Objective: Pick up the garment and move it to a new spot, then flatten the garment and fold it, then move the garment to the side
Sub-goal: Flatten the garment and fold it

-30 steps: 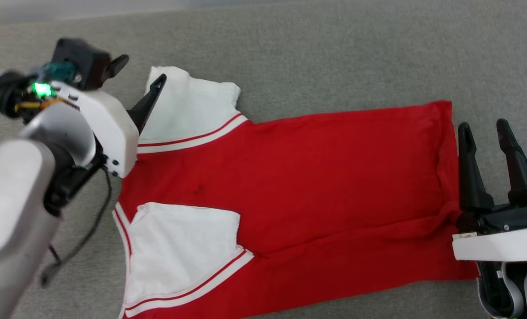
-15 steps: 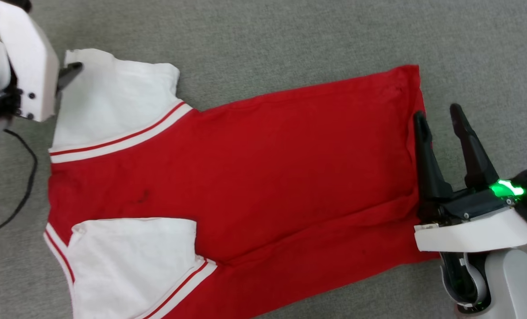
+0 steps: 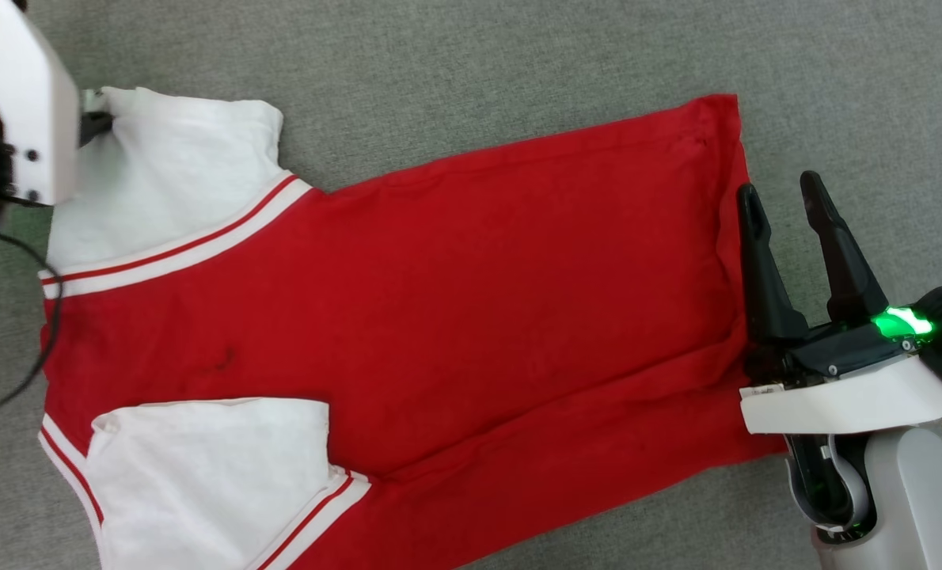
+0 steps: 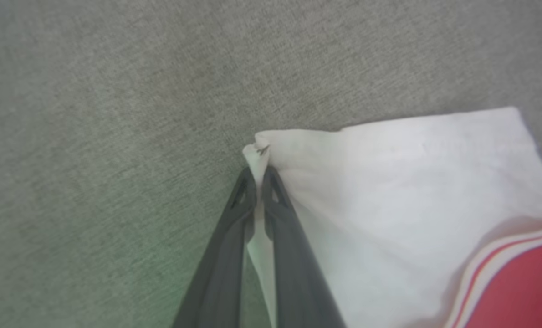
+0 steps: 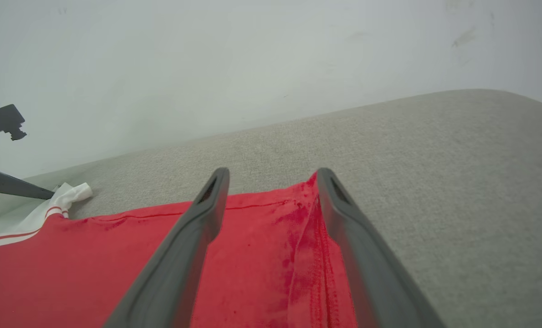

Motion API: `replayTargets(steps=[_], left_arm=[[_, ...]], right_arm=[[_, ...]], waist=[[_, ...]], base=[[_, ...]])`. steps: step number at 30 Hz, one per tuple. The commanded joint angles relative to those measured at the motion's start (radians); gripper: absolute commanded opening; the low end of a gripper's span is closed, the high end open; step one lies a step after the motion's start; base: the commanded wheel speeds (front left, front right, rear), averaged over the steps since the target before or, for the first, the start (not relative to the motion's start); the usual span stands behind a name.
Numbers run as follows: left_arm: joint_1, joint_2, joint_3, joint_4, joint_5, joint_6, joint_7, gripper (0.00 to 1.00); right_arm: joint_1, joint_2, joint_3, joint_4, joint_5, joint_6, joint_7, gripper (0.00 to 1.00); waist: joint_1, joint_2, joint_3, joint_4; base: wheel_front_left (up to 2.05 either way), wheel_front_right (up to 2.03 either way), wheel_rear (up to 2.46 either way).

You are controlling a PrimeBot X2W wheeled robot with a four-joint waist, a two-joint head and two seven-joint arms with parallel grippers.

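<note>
The garment (image 3: 439,277), red with white striped-trim sleeves, lies spread flat on the grey fabric surface, its lettering out of sight. At the upper left my left gripper (image 3: 97,123) sits at the far sleeve's outer corner, mostly behind its white wrist housing. The left wrist view has my left gripper (image 4: 258,175) shut on that white sleeve corner (image 4: 257,150), the cloth pinched between the two fingers. My right gripper (image 3: 780,194) stands open at the garment's hem on the right. In the right wrist view its fingers (image 5: 212,200) straddle the red hem edge (image 5: 307,228) without closing on it.
A black cable (image 3: 39,348) hangs beside the left arm at the left edge. The grey surface (image 3: 518,55) stretches beyond the garment to a pale wall (image 5: 253,68). The left arm's finger (image 5: 16,187) reaches the sleeve far to the left in the right wrist view.
My left gripper has gone from open beside the far sleeve to shut on its corner. The head camera has shifted, sliding the whole picture. The right gripper stays open at the hem.
</note>
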Motion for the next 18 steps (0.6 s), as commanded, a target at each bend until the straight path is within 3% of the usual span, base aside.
replayTargets(steps=[1, 6, 11, 18], left_arm=[[0.059, -0.027, -0.017, 0.016, 0.014, 0.010, -0.032, 0.00], [0.071, -0.040, -0.008, 0.016, 0.064, 0.005, -0.191, 0.00], [0.080, -0.039, -0.017, -0.025, 0.101, -0.010, -0.317, 0.00], [0.112, -0.024, -0.058, -0.179, 0.116, -0.020, -0.377, 0.00]], right_arm=[[-0.017, -0.009, 0.000, 0.003, -0.005, 0.000, -0.003, 1.00], [-0.019, -0.042, -0.015, -0.016, -0.001, 0.000, 0.049, 1.00], [-0.027, -0.117, -0.049, -0.059, -0.010, 0.000, 0.190, 1.00], [-0.101, -0.297, -0.056, -0.061, 0.045, 0.000, 0.632, 1.00]], waist=[[-0.0001, 0.0000, -0.007, 0.007], [-0.0001, 0.0000, -0.053, 0.035], [-0.0001, 0.0000, -0.113, 0.079], [-0.0001, 0.0000, -0.165, 0.170]], base=[[0.00, 0.00, 0.00], [0.00, 0.00, 0.00], [0.00, 0.00, 0.00], [0.00, 0.00, 0.00]])
